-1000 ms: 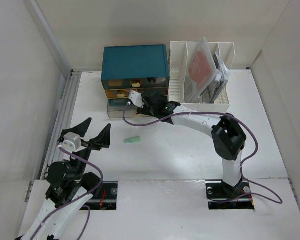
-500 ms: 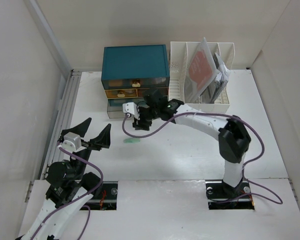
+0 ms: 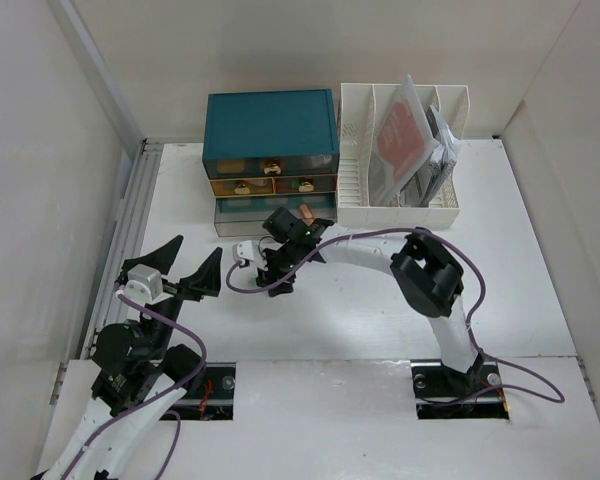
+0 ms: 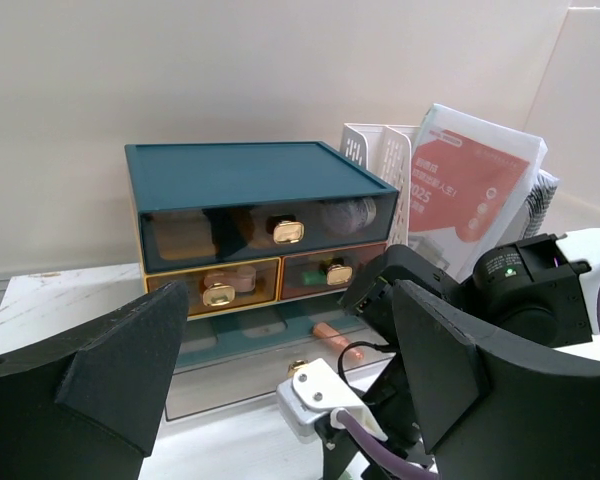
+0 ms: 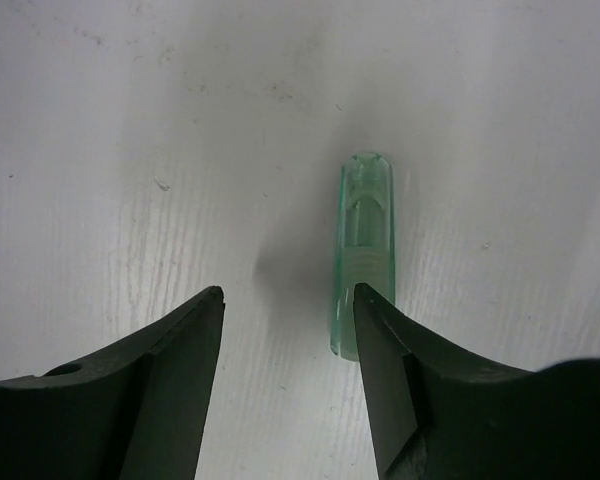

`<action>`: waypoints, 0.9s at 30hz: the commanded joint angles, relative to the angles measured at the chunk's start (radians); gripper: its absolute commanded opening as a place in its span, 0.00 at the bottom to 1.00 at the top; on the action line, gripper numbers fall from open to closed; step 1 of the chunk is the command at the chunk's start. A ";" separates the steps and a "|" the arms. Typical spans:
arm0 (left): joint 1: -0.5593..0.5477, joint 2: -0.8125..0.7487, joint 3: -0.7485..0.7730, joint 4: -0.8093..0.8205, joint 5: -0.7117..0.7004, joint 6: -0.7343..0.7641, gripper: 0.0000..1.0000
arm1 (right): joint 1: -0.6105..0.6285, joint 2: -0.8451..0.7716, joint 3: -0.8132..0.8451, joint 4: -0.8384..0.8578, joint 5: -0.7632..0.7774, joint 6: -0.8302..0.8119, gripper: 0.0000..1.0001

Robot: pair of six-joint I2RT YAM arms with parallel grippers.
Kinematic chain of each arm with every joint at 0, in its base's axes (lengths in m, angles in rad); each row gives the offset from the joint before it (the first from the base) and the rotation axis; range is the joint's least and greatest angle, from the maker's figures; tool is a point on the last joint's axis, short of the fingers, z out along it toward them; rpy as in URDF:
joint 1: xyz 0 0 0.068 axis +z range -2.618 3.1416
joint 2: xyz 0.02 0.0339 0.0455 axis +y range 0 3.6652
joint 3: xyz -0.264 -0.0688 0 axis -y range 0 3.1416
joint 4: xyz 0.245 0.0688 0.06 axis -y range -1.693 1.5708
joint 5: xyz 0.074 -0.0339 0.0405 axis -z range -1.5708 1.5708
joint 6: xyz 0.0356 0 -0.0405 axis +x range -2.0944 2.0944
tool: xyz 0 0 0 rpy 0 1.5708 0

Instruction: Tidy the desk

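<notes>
Top external, right end effector (image 5: 288, 290) wide over green tube (image 5: 362, 250) on desk (image 3: 330, 325), drawer box (image 3: 270, 120), file rack (image 3: 352, 160) behind

Overhead: whole desk (image 3: 540, 250); left wrist toward drawer box (image 4: 240, 170); right wrist close, downward.

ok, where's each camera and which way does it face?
Top external: above and behind, looking down on the desk; left arm and right arm show.
Left wrist: faces the teal drawer box and file rack; own fingers in front.
Right wrist: straight down at a green tube; own fingers below it.
Shared: top and left wrist both show the teal drawer box and right gripper.
</notes>
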 commanded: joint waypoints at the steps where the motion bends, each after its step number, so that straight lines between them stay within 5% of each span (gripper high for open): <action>1: 0.001 -0.040 0.000 0.052 0.010 0.012 0.80 | -0.005 0.006 0.029 0.052 0.018 0.029 0.60; 18: 0.001 -0.040 0.009 0.052 0.011 0.003 0.80 | -0.005 0.086 0.056 0.049 0.134 0.078 0.60; 24: 0.001 -0.040 0.009 0.052 0.011 0.003 0.80 | -0.005 0.086 0.056 0.040 0.134 0.078 0.20; 27: 0.001 -0.040 0.009 0.052 0.011 0.003 0.80 | -0.005 0.077 0.076 0.039 0.154 0.078 0.08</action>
